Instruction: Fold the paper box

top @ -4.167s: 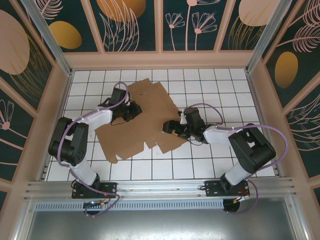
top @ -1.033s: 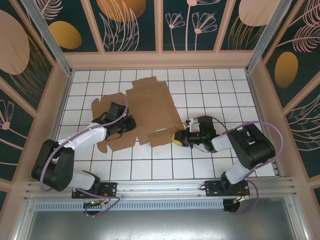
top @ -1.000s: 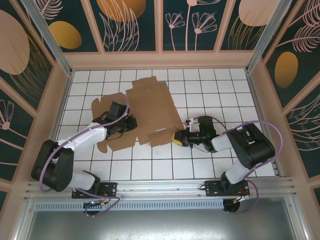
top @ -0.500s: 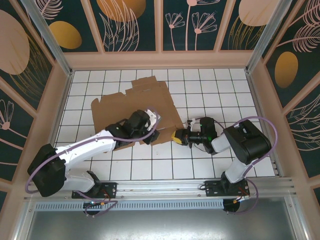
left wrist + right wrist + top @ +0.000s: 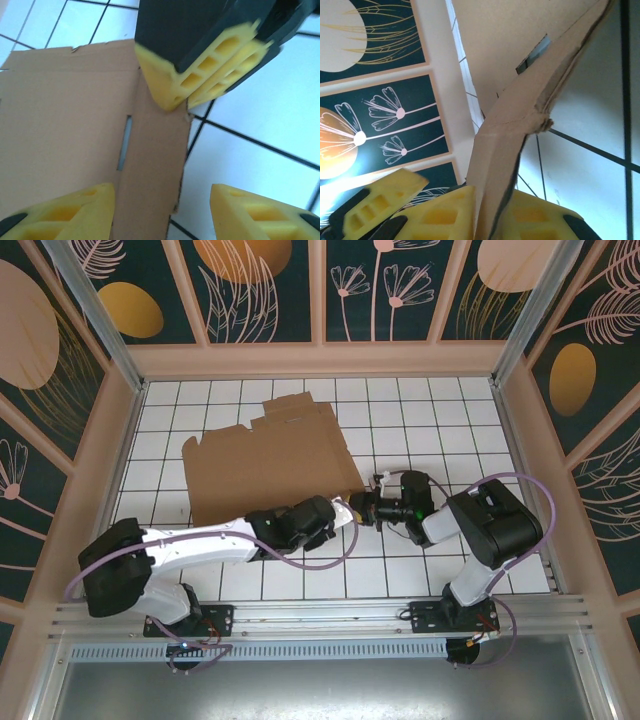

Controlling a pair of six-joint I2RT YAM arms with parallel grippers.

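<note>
Top external view showed the paper box as a flat, unfolded sheet of brown cardboard. It lay on the left and middle of the worktop, with its notched far side reaching toward the worktop's far edge and its near right corner ending near the middle. At that corner the right gripper met the sheet from the right. The left gripper sat just beside it, its arm stretched along the sheet's near edge. From above, the two pincers were too crowded together to tell how their jaws stood.

Left wrist view settled that. The left gripper's yellow fingers stood wide apart and held nothing, one over the cardboard and one over bare white tile, straddling the sheet's edge. Ahead of them the right gripper's two fingers were pressed together on the very corner of the sheet, beside a crease and a narrow slot cut in the cardboard.

Right wrist view added the bend. The cardboard ran down between the right gripper's pads, pinched tight, and the strip leading to them was creased out of the sheet's plane, with a ragged edge. Behind it stood the wall panels, dark teal with pale flowers.
</note>
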